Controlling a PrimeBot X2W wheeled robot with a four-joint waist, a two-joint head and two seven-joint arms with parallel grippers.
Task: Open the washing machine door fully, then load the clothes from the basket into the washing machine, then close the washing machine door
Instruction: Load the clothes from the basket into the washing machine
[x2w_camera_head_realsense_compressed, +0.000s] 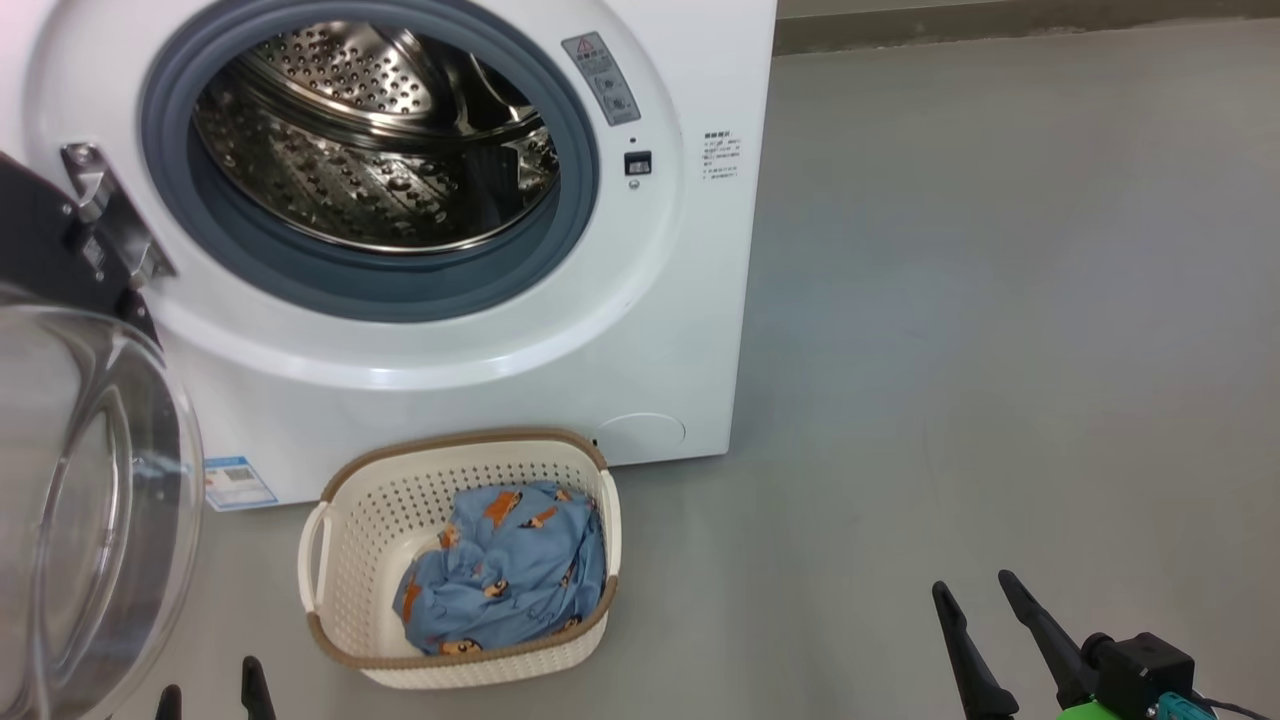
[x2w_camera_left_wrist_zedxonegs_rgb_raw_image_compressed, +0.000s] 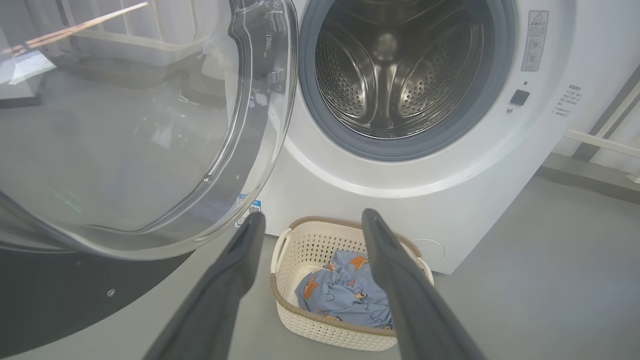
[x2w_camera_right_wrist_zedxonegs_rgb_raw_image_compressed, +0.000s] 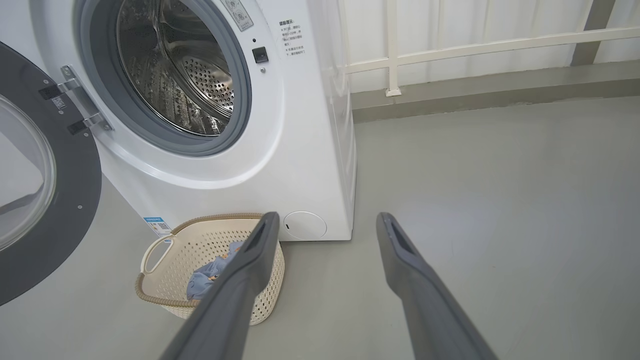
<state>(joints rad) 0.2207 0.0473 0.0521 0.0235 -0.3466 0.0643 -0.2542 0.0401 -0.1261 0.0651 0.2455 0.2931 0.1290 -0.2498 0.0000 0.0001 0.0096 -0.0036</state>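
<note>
Head view puts my two end effectors nearest, at the bottom edge. The left end effector shows just its two dark tips, and the right end effector stands well off to the right over bare floor. Both have their fingers spread apart and grip nothing; the wrist views show the same gap.

Just beyond them the basket sits on the floor, between my end effectors but closer to the left one. The clothes lie inside it, a crumpled light-blue heap with orange figures. They are bunched against the right and near walls, so the basket's left inner bottom is bare.

Behind the basket rises the washing machine. The basket's back rim is close to its base, and I cannot tell if they touch. The drum stands open inside the grey rubber ring, showing bare perforated steel.

The door is swung out to the left, its glass bowl bulging toward me just above my left end effector. It covers part of the blue label, and the left edge cuts it off. I cannot tell how many garments the heap holds. In the right wrist view my own finger hides part of the basket.
</note>
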